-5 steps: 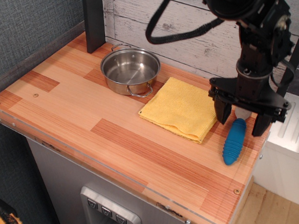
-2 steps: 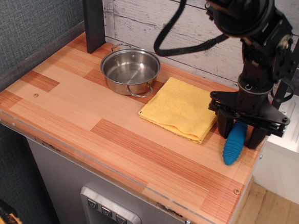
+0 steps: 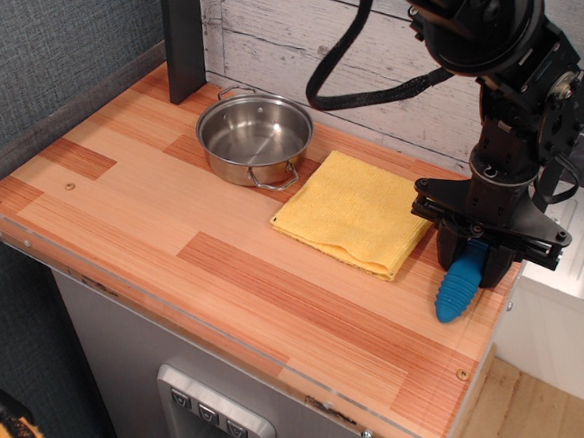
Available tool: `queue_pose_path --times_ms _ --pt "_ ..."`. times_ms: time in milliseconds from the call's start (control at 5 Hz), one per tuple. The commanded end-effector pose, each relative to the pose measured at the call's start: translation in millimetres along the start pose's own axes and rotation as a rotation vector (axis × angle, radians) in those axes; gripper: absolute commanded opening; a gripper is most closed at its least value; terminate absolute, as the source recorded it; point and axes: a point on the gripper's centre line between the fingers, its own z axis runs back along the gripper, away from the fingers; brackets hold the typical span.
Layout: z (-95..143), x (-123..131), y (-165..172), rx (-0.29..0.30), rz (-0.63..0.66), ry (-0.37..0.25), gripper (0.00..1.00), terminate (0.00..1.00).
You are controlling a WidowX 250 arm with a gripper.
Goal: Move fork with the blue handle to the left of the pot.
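The fork with the blue handle lies near the table's right edge, right of the yellow cloth. Only its ribbed blue handle shows; the tined head is hidden under the gripper. My gripper is down at the table, its two black fingers closed against the upper end of the handle. The fork still rests on the wood. The shiny steel pot stands empty at the back left of the table, far from the gripper.
A folded yellow cloth lies between pot and fork. A black post stands behind the pot at the back left. The plank wall runs along the back. A white cabinet stands past the table's right edge.
The gripper has come down over the fork's upper end and its fingers have narrowed from wide open to closed on the handle. The fork has not moved.
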Motion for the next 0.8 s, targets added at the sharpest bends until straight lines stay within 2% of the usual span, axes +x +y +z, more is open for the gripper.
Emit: queue_pose_path --times_ms 0,200,400,600 --pt "54.4 14.9 -2.4 -0.005 0.007 -0.127 0.0 0.0" --pt "81.4 7.2 -0.2 0.019 0.035 -0.208 0.0 0.0" --pt "101.6 -8.6 12.8 0.067 0.06 -0.155 0.0 0.0" --pt "116.4 -28.7 36.7 0.075 0.106 -0.084 0.0 0.0"
